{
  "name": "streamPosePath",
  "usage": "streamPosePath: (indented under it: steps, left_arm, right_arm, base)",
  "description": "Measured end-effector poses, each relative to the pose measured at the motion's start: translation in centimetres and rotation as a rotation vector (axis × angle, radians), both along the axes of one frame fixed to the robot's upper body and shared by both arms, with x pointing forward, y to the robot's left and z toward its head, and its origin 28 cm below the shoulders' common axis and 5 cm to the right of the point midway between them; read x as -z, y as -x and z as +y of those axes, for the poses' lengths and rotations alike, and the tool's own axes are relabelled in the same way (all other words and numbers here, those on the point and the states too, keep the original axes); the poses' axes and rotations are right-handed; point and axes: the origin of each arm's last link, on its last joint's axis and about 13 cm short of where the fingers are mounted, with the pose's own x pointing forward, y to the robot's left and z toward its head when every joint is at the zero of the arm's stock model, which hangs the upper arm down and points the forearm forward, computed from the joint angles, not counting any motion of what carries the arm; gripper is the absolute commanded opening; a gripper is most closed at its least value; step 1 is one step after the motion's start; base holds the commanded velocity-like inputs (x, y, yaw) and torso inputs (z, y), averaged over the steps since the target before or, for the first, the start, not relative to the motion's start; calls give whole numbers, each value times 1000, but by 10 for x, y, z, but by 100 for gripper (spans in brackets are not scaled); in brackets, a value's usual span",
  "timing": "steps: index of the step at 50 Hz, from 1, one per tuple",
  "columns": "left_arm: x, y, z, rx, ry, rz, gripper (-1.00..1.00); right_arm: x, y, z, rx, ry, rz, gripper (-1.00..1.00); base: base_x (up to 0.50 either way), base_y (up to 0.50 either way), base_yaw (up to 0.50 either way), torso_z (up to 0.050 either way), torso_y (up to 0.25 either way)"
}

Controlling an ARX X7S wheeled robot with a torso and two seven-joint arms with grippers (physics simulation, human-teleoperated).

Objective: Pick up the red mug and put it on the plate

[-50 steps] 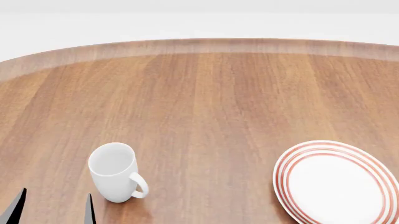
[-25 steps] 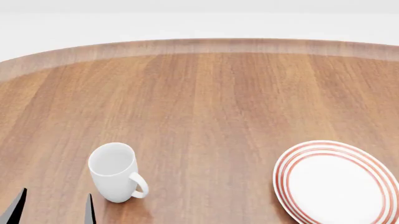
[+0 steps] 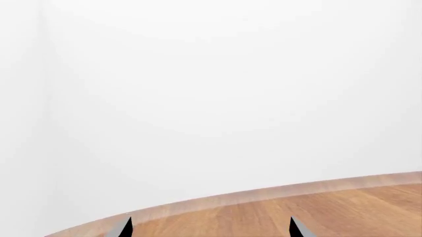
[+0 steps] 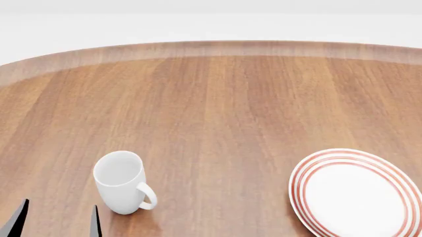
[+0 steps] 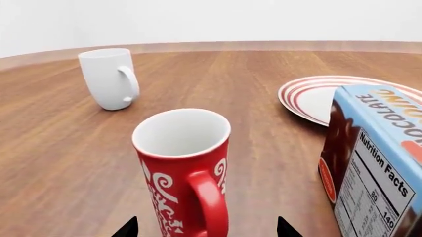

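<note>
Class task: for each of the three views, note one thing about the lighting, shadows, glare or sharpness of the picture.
Head view: flat, even light; the white mug casts only a faint shadow on the table.
Right wrist view: the red mug shows soft sheen, and the chocolate carton is cropped at the frame edge.
Left wrist view: mostly featureless white background, no visible shadows.

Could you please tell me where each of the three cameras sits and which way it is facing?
Head view: above, looking down on the table, white mug and plate; left hand tips show.
Left wrist view: low, facing the table's edge and a blank wall; open fingertips show.
Right wrist view: low, facing the red mug and a box; right hand tips show.
Head and right wrist share white mug and plate.
</note>
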Motion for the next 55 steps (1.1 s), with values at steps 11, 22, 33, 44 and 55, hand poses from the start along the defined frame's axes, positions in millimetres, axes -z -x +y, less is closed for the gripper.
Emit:
streamPosePath:
  steps: [11, 22, 33, 44, 55]
  left_arm:
    - [0, 0, 0, 1, 0, 0, 100]
    - [0, 0, 0, 2, -1, -2, 100]
    - [0, 0, 0, 2, 0, -4, 100]
    - [0, 0, 0, 3, 2, -6, 100]
    - [0, 0, 0, 3, 2, -7, 100]
  right_arm:
    - [3, -2, -1, 5, 1, 2, 100]
    - [6, -3, -1, 10, 6, 4, 100]
    - [6, -4, -1, 11, 7, 3, 100]
    - [6, -5, 0, 10, 6, 3, 100]
    - [6, -6, 0, 11, 4, 3, -100]
  base:
    - [0, 0, 0, 0, 0]
    - [0, 0, 0, 0, 0]
    - [0, 0, 0, 0, 0]
    - [0, 0, 0, 0, 0]
    - [0, 0, 0, 0, 0]
